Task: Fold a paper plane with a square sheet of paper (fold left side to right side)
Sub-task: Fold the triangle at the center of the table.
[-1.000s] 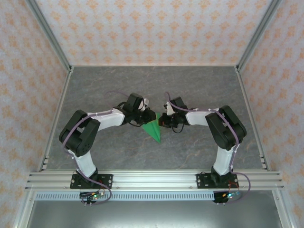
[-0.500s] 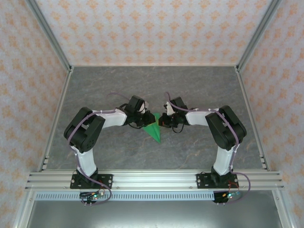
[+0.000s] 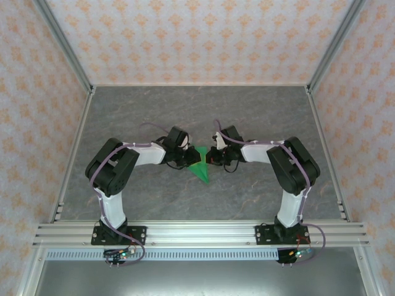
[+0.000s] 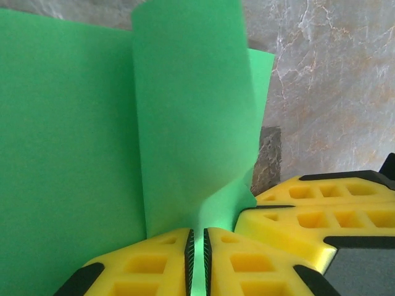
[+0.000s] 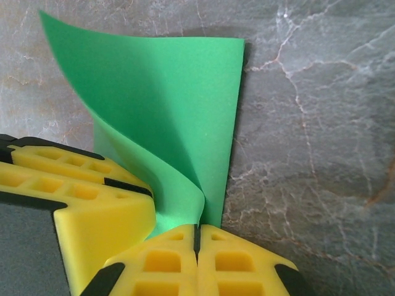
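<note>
Left to right: the left arm [image 3: 114, 168] bends inward over the grey marbled table [image 3: 259, 111], bringing the left gripper [image 3: 187, 159] to the left edge of the green sheet of paper [image 3: 200, 171] near the table's middle. Seen from the wrist, the left gripper [image 4: 197, 246] is drawn narrow, and its yellow fingers [image 4: 154, 265] stand slightly apart, pressed down on the sheet of paper [image 4: 74, 135]. A curled flap of the sheet stands up just ahead of them. From above, the sheet is folded to a pointed wedge with its tip toward the arm bases, and it sits between the two grippers. On its right side the right gripper [image 3: 210, 156] clamps the opposite edge. In the right wrist view the right gripper [image 5: 196, 237] has its jaws closed tight on a curved fold of the sheet [image 5: 166, 92]. The two grippers sit just beside each other, each showing as a yellow block in the other's wrist view. The right arm [image 3: 291, 163] mirrors the left. Patterned wall panels [image 3: 197, 37] enclose the table.
</note>
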